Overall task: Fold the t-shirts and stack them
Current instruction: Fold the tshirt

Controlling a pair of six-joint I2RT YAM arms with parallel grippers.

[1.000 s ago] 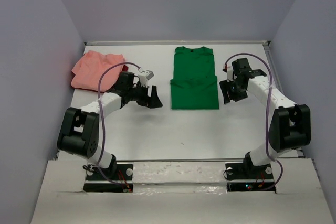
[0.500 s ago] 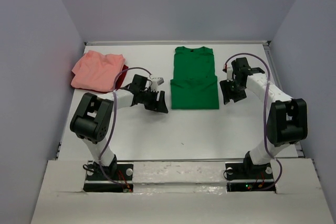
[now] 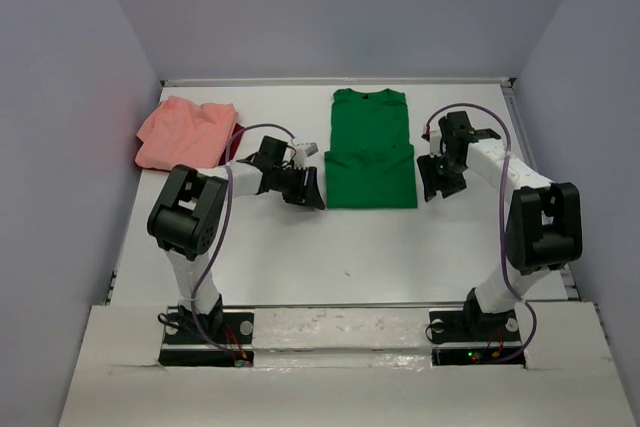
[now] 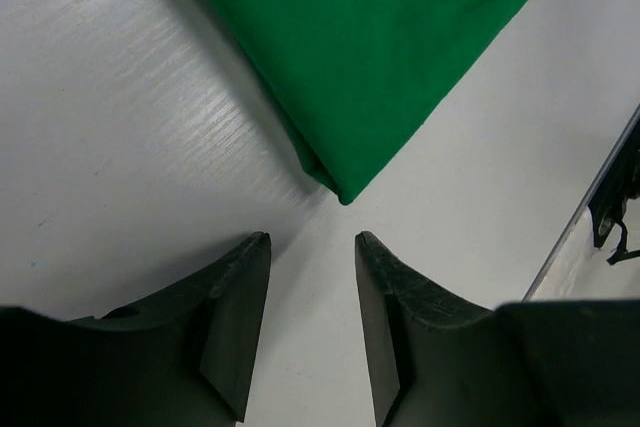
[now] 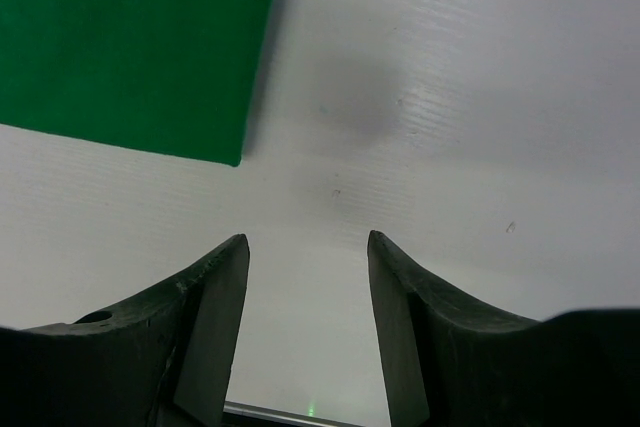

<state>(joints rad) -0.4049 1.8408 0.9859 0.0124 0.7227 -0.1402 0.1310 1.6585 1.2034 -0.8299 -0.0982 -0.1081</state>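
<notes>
Judging the risks first, I see the left fingers (image 3: 308, 190) spread with only bare table (image 3: 300, 247) between them, poised just short of the near left corner of the green t-shirt (image 3: 370, 152). The right fingers (image 3: 433, 179) are likewise spread and hold nothing, standing just off the near right corner. That left corner shows stacked layers in the left wrist view, so a shallow pinch could catch only the top layer and peel the fold apart. A low approach could instead scrape the table and push the cloth into a wrinkle. If one side lifts sooner or higher than the other, I would expect the next fold to land skewed. The right fingers look further from their corner than the left, so a close there might grab nothing at all. The green shirt lies flat in the far middle of the table, collar toward the back wall and hem toward the arm bases, so its long axis runs near to far. An edge or crease crosses it about halfway. The salmon-pink t-shirt (image 3: 182, 132) sits crumpled at the far left, well apart, with dark red cloth (image 3: 237, 135) at its right edge.
</notes>
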